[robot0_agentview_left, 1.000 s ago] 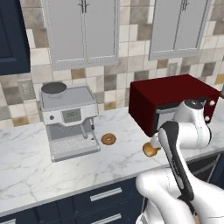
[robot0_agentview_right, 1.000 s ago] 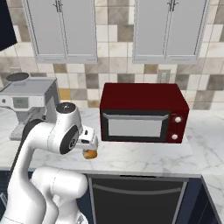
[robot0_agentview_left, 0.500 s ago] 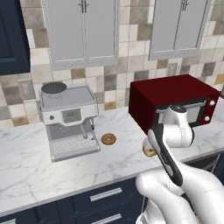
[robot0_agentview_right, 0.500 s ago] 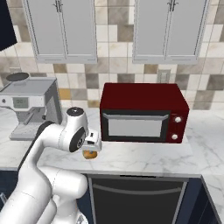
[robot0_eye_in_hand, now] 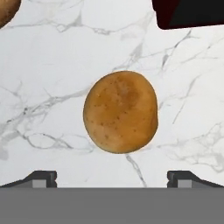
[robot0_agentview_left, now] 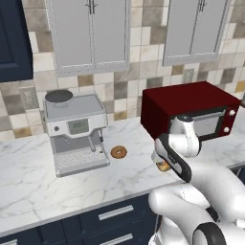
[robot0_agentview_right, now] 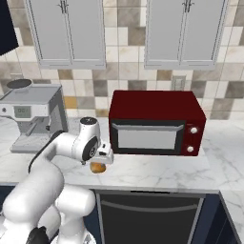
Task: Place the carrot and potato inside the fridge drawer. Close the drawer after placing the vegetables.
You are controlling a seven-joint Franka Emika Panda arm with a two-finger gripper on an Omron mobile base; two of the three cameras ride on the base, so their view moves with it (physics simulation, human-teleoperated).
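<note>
One white marble bench [robot0_agentview_left: 28,186] runs across the scene, and at its left stands a silver-grey espresso machine [robot0_agentview_left: 76,131] with a round dark lid on top. Just to the right of the machine lies a brown ring-shaped donut [robot0_agentview_left: 118,152], flat on the marble and apart from everything else. Further right, near the front corner of a dark red box-shaped microwave [robot0_agentview_right: 155,123], sits the golden-brown oval potato [robot0_eye_in_hand: 120,112] (speckled, lying flat on the stone). The white arm bends down over it, but from the base cameras a good part of the potato peeps out under the wrist. The tool [robot0_eye_in_hand: 112,177] hangs directly above the potato with its jaws spread wide, one dark fingertip [robot0_eye_in_hand: 41,178] on each side, and it has hold of nothing; the tips stand clear of the potato on both sides. A corner of the red microwave shows at the upper right of the hand view.
</note>
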